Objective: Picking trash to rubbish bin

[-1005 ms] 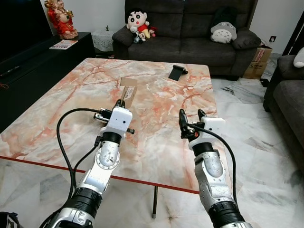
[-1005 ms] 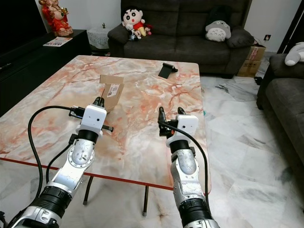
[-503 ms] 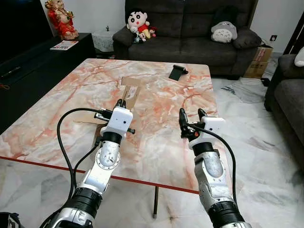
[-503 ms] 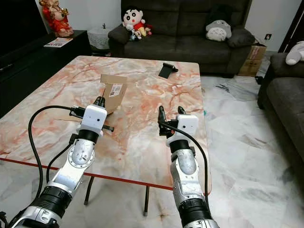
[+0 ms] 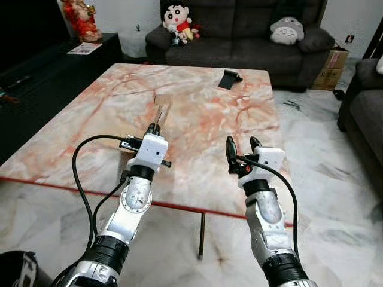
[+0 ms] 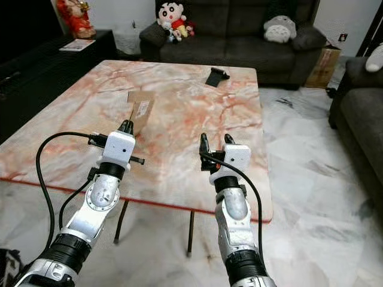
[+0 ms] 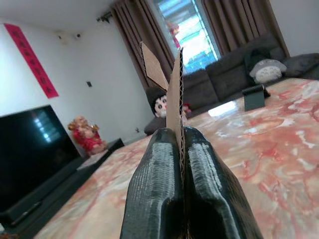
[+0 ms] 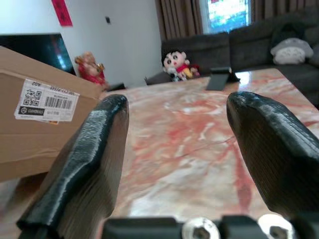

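- Against the frame half a second earlier, the whole scene has shifted: the camera has moved, so the table near edge lies farther up the picture and more marble floor shows.
- Left claw, over the table, is clenched on the edge of an open cardboard box, as before; its cardboard side stands upright between the fingers.
- Right claw hovers released, fingers well apart.
- A dark phone stand rests at the table's far side; plush toys sit on the sofa.
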